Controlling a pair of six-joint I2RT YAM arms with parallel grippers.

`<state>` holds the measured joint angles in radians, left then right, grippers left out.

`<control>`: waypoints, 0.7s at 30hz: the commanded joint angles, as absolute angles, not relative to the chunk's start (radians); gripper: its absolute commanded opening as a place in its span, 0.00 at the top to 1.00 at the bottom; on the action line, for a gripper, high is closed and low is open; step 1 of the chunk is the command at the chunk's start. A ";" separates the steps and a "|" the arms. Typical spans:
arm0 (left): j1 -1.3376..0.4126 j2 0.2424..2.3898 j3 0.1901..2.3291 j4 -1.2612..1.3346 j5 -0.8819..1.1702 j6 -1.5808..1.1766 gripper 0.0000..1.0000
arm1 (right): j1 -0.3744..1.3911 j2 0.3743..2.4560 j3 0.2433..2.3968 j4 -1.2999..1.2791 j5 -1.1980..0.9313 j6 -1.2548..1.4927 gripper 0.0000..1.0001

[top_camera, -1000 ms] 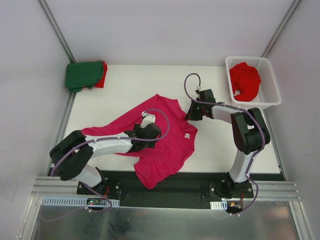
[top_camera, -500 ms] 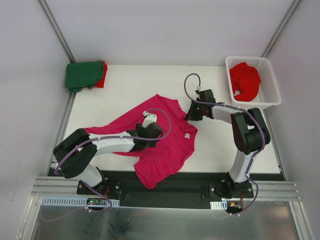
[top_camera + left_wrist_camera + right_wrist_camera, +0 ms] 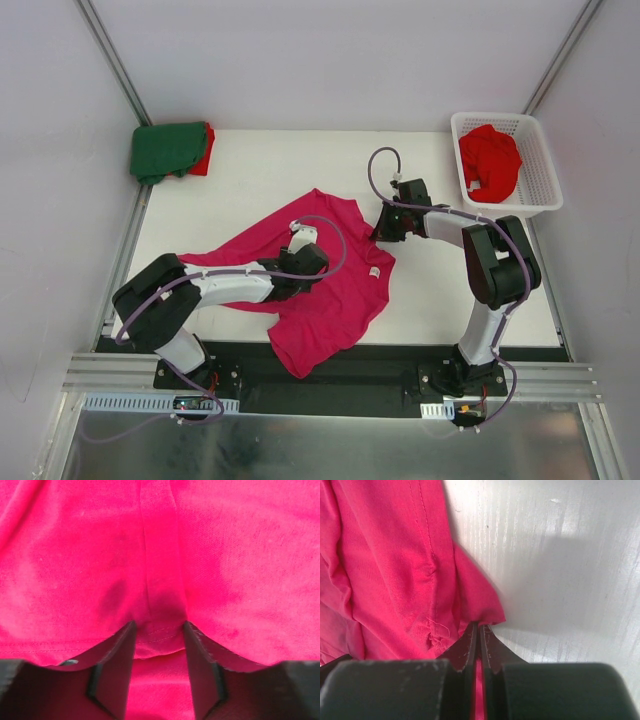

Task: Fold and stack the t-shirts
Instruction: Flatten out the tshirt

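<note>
Where the pink shirt (image 3: 335,285) lies: at the middle of the top view, spread out unfolded and rumpled on the white surface (image 3: 440,290). One sleeve trails left, and the lower end reaches over the black strip (image 3: 380,365) by the arm bases.
Left end effector (image 3: 298,240): down on the pink shirt, left of the shirt's middle.
Left end effector, wrist view (image 3: 159,630): the two dark fingers (image 3: 117,670) stand partly apart, astride a raised fold of pink cloth (image 3: 225,555) that fills the gap. Cloth lies beneath them. They do not yet pinch the fold.
Right end effector (image 3: 385,228): at the shirt's right edge, just above the middle of the frame.
Right end effector, wrist view (image 3: 479,627): the jaws are closed tight on a corner of the pink shirt's hem (image 3: 385,570), with pink showing in the slit between them. Bare surface (image 3: 560,555) fills the right of that frame.
Green shirt (image 3: 168,148): folded, at the upper left corner of the surface.
Stacked red shirt (image 3: 204,150): beneath the green shirt, peeking out on its right side.
Crumpled red shirt (image 3: 490,160): bunched inside the basket.
Basket (image 3: 535,195): white lattice, at the upper right of the surface, well apart from the pink shirt.
</note>
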<state>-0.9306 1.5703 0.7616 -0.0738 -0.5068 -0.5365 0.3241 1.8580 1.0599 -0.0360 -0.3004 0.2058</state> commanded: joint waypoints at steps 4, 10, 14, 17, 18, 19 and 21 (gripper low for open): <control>-0.937 1.582 0.749 -0.074 -0.523 -0.549 0.81 | 0.316 1.818 1.055 -0.063 -0.296 0.187 0.99; -0.937 1.563 0.738 -0.075 -0.528 -0.545 0.89 | 0.318 1.819 1.054 -0.061 -0.296 0.187 0.99; -0.937 1.533 0.738 -0.081 -0.526 -0.526 0.91 | 0.316 1.818 1.051 -0.063 -0.296 0.187 0.99; -0.937 1.476 0.753 -0.124 -0.549 -0.506 0.92 | 0.318 1.813 1.051 -0.064 -0.295 0.184 0.99; -0.936 1.447 0.758 -0.139 -0.558 -0.490 0.92 | 0.318 1.813 1.051 -0.066 -0.293 0.186 0.99; -0.936 1.430 0.778 -0.168 -0.569 -0.480 0.92 | 0.318 1.813 1.052 -0.066 -0.291 0.184 0.99; -0.931 1.379 0.798 -0.195 -0.595 -0.448 0.92 | 0.318 1.813 1.054 -0.066 -0.293 0.186 0.99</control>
<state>-0.9306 1.4925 0.7540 -0.1188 -0.5217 -0.5091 0.3237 1.8576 1.0599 -0.0380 -0.3004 0.2050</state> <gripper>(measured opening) 0.079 0.029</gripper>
